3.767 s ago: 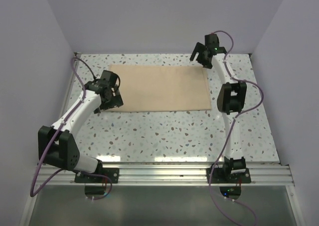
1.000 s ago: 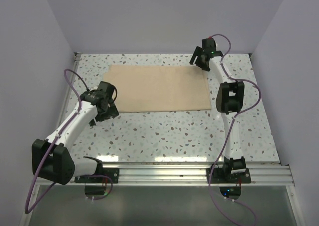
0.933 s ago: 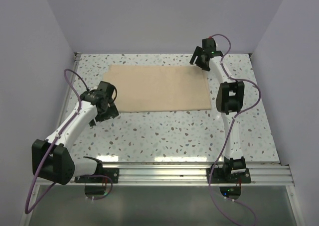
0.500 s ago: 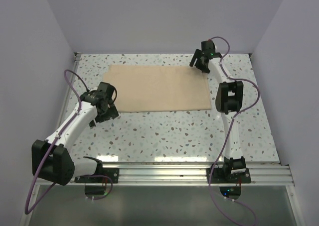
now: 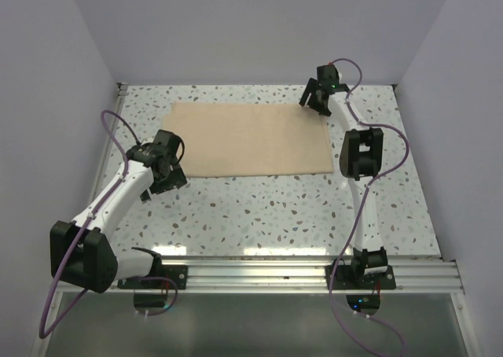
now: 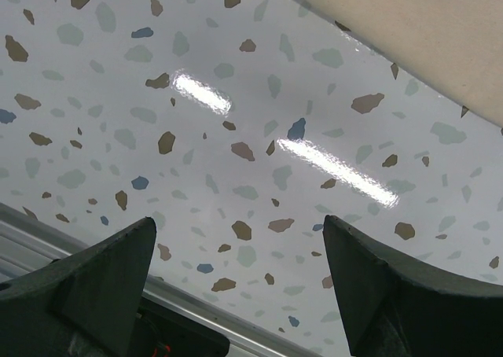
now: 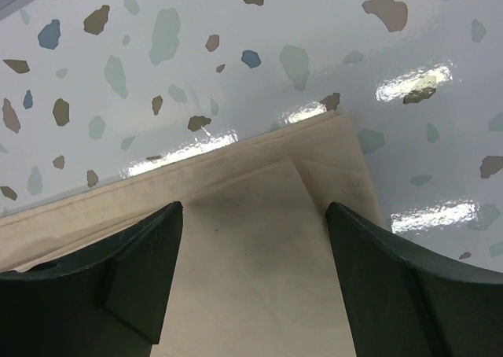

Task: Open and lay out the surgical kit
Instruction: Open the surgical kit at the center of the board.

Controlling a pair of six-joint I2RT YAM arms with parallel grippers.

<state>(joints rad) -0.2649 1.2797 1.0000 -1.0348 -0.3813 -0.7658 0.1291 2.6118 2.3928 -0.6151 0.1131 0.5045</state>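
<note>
The surgical kit shows only as a flat tan-beige folded cloth wrap [image 5: 251,138] lying on the far half of the speckled table. My right gripper [image 5: 316,101] hangs open over its far right corner; in the right wrist view the folded corner layers [image 7: 314,184] lie between the spread fingers, untouched. My left gripper [image 5: 169,167] stands open beside the wrap's near left corner, over bare table; the left wrist view shows only a strip of the cloth [image 6: 416,27] at its top right. Nothing is held by either gripper.
Lilac walls close the table on the left, back and right. A metal rail [image 5: 259,274] with the arm bases runs along the near edge. A metal strip [image 6: 157,294] shows low in the left wrist view.
My right gripper has come down lower over the wrap's far right corner. The left arm has stayed still over the last second, after pulling back earlier.
</note>
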